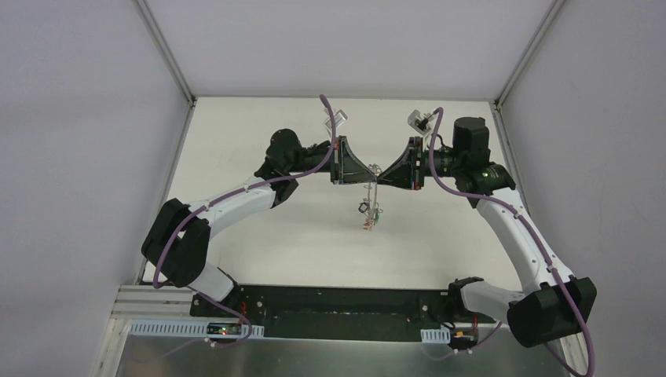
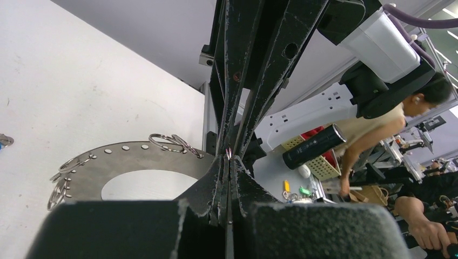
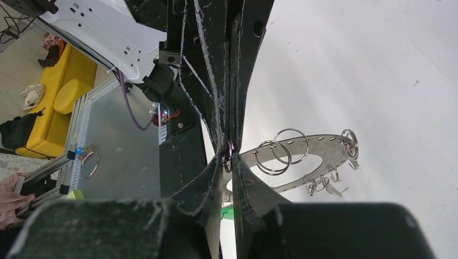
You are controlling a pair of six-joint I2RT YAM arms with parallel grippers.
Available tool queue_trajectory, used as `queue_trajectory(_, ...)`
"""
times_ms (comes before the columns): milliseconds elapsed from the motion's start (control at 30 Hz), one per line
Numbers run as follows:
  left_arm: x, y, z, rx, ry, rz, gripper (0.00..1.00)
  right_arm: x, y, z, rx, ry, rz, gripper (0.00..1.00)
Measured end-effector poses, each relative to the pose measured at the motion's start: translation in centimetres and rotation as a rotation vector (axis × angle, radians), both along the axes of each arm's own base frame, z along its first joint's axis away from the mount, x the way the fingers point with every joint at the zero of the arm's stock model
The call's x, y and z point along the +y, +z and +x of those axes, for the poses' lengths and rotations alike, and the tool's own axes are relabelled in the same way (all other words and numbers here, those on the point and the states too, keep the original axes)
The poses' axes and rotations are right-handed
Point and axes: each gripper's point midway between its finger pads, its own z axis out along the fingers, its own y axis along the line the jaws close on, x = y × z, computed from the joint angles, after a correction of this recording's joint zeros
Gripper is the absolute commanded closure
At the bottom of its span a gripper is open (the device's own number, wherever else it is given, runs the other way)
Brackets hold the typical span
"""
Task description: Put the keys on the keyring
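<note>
Over the middle of the table my two grippers meet tip to tip. The keyring (image 1: pixel 369 206) hangs tilted just below them. It is a flat grey disc (image 2: pixel 162 159) with a big hole and wire loops (image 3: pixel 281 152) on its rim. My left gripper (image 2: pixel 228 157) is shut, with a sliver of metal at its tips. My right gripper (image 3: pixel 229 155) is pinched on a small wire loop at the rim (image 3: pixel 321 141). Keys with red and green tags (image 1: pixel 367 225) dangle under the disc. A green tag (image 3: pixel 231 211) shows between my right fingers.
White walls close in the white table (image 1: pixel 259 236) at the back and both sides. A metal rail and grey plate (image 1: pixel 314 345) run along the near edge by the arm bases. Off the table, a person (image 2: pixel 410 113), a black bottle (image 2: pixel 313 147) and loose tagged keys (image 2: pixel 296 190) are visible.
</note>
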Motion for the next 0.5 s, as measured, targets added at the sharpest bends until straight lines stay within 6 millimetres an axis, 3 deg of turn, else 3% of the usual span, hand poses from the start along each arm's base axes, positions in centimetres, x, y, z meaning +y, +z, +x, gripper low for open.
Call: queue_trajectory(500, -0.02, 0.39, 0.35, -0.008, 0.020, -0.016, 1.00, -0.11, -0.31, 0.04, 0.011, -0.005, -0.001, 0.87)
